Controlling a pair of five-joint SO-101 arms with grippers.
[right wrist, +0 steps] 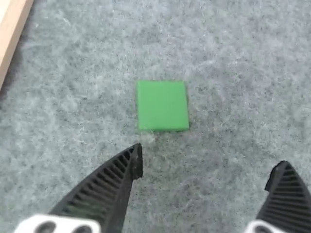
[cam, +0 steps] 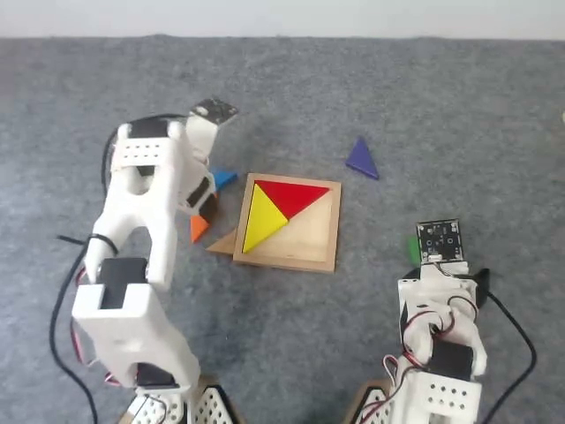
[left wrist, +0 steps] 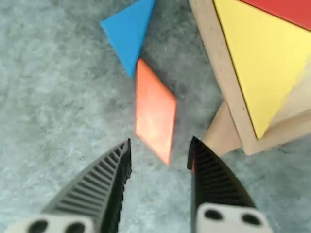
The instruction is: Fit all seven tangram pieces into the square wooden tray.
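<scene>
In the high view the square wooden tray lies in the middle of the grey counter. It holds a red triangle and a yellow triangle, which touch each other. Seen from the tray, a tan triangle touches its edge at 8 o'clock. An orange parallelogram is at 9, a blue triangle at 10, a purple triangle at 1 and a green square at 4. The left end effector is narrowly open over the orange parallelogram's tip. The right end effector is wide open near the green square, holding nothing.
</scene>
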